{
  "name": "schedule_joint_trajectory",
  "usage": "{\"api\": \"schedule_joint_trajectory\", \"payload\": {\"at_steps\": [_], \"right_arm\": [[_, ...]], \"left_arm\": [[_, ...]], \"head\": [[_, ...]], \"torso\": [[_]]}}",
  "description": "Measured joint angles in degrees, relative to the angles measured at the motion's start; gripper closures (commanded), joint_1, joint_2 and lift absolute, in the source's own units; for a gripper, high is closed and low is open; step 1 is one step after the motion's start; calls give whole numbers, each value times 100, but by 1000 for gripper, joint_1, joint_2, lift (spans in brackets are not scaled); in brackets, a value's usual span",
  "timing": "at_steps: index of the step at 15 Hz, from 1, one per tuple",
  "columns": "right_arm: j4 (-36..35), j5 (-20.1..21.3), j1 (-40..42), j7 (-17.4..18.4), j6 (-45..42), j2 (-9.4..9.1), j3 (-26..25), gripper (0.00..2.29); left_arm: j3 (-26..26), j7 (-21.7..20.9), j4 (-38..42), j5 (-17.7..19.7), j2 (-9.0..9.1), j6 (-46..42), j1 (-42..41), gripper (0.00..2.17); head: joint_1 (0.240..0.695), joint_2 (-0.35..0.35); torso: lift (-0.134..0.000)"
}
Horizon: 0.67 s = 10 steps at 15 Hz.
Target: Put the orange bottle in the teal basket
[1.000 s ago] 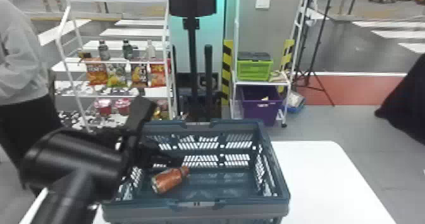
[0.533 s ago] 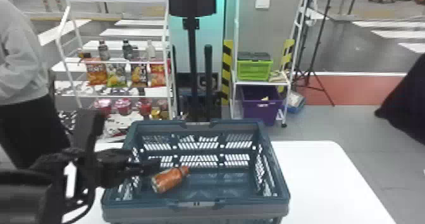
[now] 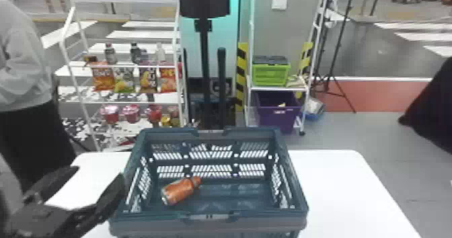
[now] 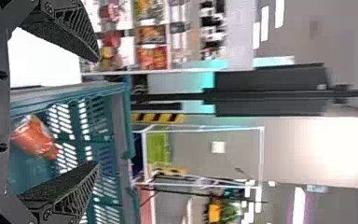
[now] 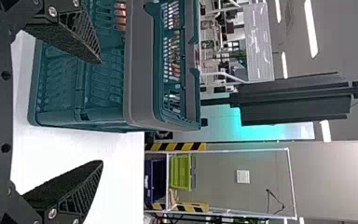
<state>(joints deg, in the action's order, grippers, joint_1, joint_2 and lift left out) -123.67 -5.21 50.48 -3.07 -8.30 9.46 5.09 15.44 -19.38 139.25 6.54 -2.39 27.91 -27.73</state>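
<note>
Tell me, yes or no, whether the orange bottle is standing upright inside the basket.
No, the orange bottle lies on its side on the floor of the basket.

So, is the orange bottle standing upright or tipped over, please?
Tipped over: the orange bottle lies on its side inside the teal basket.

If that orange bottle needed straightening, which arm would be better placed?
Probably the left: its open fingers are beside the teal basket, and the orange bottle lies in the basket's left half.
</note>
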Motion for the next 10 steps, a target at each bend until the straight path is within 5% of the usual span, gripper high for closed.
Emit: {"api": "schedule_joint_trajectory", "payload": {"at_steps": [2,6,10], "right_arm": [[-43,-6,12,0,0,31,2,127],[-137,-20,48,0,-34,138,9,127],[-197,-33,51,0,-35,235,31,127]], "left_arm": [[-71,239,184,40,187,-1235,-905,110],[-482,740,-293,-183,230,-2955,-1922,110],[-975,1451,-970,-526,231,-3580,-2130,120]], "head": [[499,0],[499,0],[499,0]], "torso": [[0],[0],[0]]}}
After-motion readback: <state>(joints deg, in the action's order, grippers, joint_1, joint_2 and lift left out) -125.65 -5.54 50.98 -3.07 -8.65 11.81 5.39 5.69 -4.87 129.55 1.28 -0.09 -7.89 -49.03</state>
